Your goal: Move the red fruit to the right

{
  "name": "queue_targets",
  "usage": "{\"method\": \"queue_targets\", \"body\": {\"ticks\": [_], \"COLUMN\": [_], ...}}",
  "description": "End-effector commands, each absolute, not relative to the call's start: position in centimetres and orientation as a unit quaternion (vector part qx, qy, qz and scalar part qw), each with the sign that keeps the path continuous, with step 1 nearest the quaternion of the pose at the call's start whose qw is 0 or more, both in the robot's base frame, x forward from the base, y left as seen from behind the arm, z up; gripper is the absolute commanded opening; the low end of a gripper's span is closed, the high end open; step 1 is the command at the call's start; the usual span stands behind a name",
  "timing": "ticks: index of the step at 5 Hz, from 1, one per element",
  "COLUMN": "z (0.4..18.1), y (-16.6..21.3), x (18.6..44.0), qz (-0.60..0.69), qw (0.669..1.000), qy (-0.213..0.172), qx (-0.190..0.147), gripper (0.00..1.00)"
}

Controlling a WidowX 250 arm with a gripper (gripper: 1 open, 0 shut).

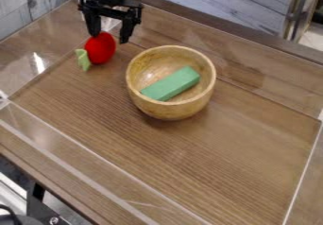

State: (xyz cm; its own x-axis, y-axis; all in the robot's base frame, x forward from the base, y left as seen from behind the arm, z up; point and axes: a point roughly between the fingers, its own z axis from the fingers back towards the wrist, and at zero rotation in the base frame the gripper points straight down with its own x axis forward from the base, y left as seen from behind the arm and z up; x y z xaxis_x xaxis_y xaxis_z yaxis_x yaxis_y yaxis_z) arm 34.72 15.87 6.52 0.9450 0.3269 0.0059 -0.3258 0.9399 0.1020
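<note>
The red fruit (100,47) lies on the wooden table at the upper left, its light-green leafy tuft (82,59) pointing left and down. My gripper (108,27) hangs just above and behind the fruit, pointing straight down. Its two black fingers (91,23) stand apart and open, with nothing between them. The fingertips are close over the fruit's top, and I cannot tell whether they touch it.
A wooden bowl (171,81) holding a green rectangular block (171,83) sits right of the fruit. Clear plastic walls (36,45) border the table on the left, front and right. Bare wood (190,163) stretches in front of the bowl.
</note>
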Motion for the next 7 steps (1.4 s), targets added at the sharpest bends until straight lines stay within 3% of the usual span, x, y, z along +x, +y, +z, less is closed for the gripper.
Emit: {"method": "queue_targets", "body": {"ticks": [1, 2, 3, 5, 7], "z": [7.9, 6.6, 6.5, 11.4, 13.9], "y": [17.0, 16.2, 15.3, 13.3, 6.3], "x": [35.4, 35.5, 35.5, 35.5, 34.9], "qz": [0.171, 0.162, 0.153, 0.135, 0.08], "qw": [0.983, 0.985, 0.986, 0.989, 0.995], "qy": [-0.011, -0.004, -0.006, -0.043, -0.061], "qx": [0.062, 0.064, 0.061, 0.031, -0.01], "gripper": [1.0, 0.0, 0.0, 0.0, 0.0]}}
